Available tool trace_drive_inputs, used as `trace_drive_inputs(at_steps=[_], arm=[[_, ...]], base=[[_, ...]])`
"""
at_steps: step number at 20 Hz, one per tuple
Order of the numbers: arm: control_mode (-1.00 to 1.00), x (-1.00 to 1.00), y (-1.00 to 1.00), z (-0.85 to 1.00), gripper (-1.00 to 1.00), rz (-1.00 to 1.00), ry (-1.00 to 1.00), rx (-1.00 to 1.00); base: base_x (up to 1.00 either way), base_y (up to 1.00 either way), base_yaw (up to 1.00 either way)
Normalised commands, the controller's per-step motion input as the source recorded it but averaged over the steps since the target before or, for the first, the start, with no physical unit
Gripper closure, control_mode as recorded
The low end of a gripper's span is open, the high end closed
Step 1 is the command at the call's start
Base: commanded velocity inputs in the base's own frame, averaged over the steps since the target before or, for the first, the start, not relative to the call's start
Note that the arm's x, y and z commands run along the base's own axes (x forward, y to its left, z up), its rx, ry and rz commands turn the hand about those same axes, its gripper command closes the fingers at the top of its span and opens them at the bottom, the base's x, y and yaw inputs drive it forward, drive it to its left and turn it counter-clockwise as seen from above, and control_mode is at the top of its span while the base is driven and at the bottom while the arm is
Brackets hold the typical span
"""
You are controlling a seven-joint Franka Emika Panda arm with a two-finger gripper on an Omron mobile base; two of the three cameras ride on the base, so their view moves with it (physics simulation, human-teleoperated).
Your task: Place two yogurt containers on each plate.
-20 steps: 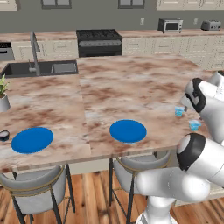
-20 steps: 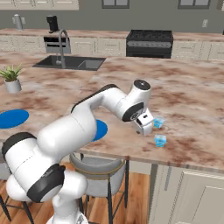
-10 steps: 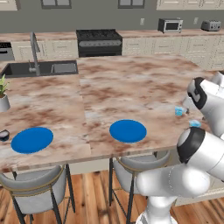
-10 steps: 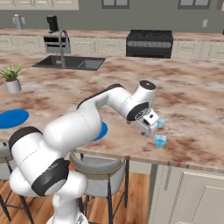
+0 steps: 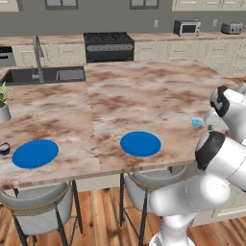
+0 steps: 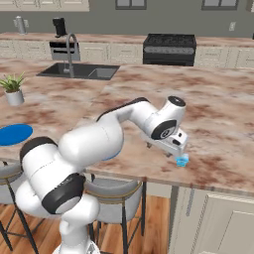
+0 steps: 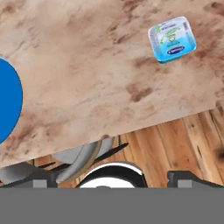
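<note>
Two blue plates lie on the marble island near its front edge, one at the left [image 5: 35, 153] and one nearer the middle [image 5: 140, 143]. A yogurt container [image 5: 197, 122] stands on the counter to the right of them, close to the arm. In the right base view my gripper [image 6: 176, 150] hangs low just above and left of that yogurt container [image 6: 182, 160], by the counter's front edge. The hand view has the yogurt container [image 7: 172, 38] at the upper right and a plate [image 7: 6, 100] at the left edge. My gripper [image 7: 116, 178] is open and holds nothing.
Stools [image 5: 41, 204] stand under the island's front edge [image 6: 208, 184]. A sink with a faucet [image 5: 37, 60] and a potted plant [image 6: 13, 89] sit at the far left. A small dark object [image 5: 4, 148] lies beside the left plate. A stove [image 5: 108, 45] stands at the back wall.
The hand has moved a little to the right along the counter's front edge, closer over the yogurt container. Its jaws stayed open.
</note>
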Motion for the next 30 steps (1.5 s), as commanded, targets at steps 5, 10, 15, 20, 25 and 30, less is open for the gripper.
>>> trace_drive_inputs(at_steps=[5, 10, 15, 20, 25, 30], arm=[[-1.0, 0.16, -0.22, -0.26, -1.0, 0.0, 0.18, -0.05], [-1.0, 0.27, -0.21, -0.18, -1.0, 0.0, 0.05, -0.04], [-1.0, 0.28, -0.17, -0.1, -1.0, 0.0, 0.0, 0.0], [-1.0, 0.2, -0.16, -0.21, -1.0, 0.0, 0.01, 0.0], [-1.0, 0.14, -0.14, -0.31, -1.0, 0.0, 0.0, 0.0], [-1.0, 0.13, -0.08, -0.21, -1.0, 0.0, 0.0, 0.0]], base=[[0.0, 0.0, 0.0], [0.0, 0.0, 0.0], [0.0, 0.0, 0.0], [0.0, 0.0, 0.0], [0.0, 0.0, 0.0], [0.0, 0.0, 0.0]])
